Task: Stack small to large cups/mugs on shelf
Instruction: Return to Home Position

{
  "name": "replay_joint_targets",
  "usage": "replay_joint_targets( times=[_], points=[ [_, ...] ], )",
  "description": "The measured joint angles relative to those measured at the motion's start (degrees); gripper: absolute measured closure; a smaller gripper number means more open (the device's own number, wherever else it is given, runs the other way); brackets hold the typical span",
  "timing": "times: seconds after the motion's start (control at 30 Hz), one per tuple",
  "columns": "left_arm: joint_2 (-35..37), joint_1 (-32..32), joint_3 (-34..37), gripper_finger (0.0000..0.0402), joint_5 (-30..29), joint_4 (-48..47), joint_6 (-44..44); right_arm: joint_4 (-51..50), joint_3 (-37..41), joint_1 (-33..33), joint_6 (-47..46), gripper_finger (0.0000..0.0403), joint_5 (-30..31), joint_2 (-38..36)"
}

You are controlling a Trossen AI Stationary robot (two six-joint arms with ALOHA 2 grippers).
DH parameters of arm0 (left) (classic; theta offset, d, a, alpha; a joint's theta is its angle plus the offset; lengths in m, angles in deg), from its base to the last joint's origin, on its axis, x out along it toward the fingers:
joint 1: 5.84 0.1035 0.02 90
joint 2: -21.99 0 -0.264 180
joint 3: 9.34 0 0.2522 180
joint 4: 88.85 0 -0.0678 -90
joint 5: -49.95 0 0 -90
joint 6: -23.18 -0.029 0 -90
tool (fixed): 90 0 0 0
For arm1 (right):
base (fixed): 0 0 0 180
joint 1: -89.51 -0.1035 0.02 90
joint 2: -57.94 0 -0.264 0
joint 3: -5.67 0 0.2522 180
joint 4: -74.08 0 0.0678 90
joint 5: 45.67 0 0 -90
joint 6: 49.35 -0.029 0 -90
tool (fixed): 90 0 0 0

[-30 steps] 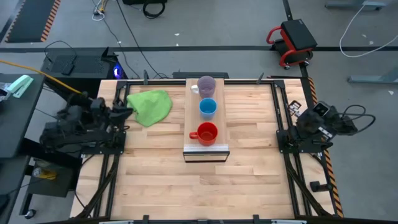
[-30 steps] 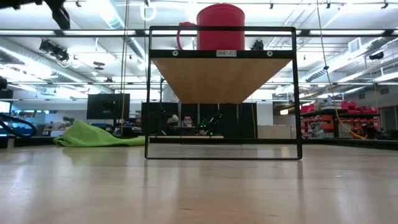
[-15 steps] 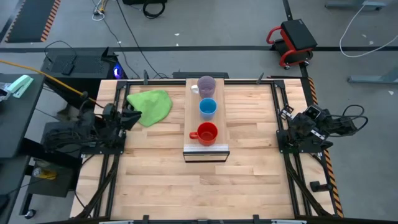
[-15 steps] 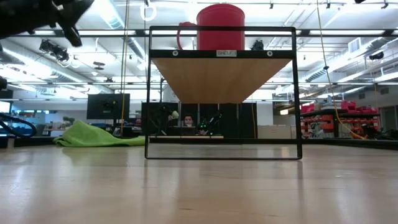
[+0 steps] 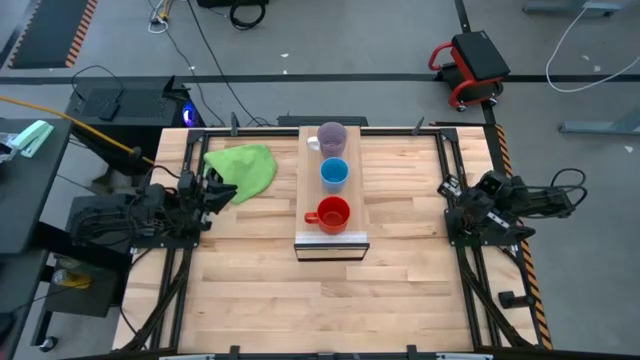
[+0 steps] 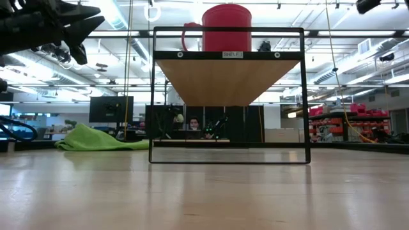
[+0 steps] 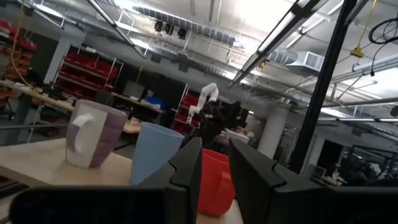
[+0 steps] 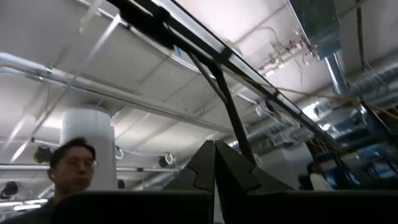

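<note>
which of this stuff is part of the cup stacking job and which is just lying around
Job: red mug, light-blue cup, purple mug, in a row on the shelf; left tool, right tool, near the table's sides.
Lying about: green cloth, on the table beside the shelf.

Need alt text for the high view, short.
Seen from above, a purple mug, blue cup and red mug stand in a row on the shelf mid-table. The left pincer is near a green cloth; the right pincer is at the opposite edge.
</note>
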Motion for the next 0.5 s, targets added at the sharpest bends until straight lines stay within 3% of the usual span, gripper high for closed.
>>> replay_joint_targets(
  times=[0.3,0.5],
  points=[
    [0.0,0.0,0.0,0.0316,0.0,0.0,-0.9,-17.2,0.0,0.0,8.3,0.0389,-0.4,0.0],
    [0.0,0.0,0.0,0.0311,0.0,-2.0,-3.2,-23.0,0.0,0.0,13.1,0.0389,-0.4,0.0]
  ],
)
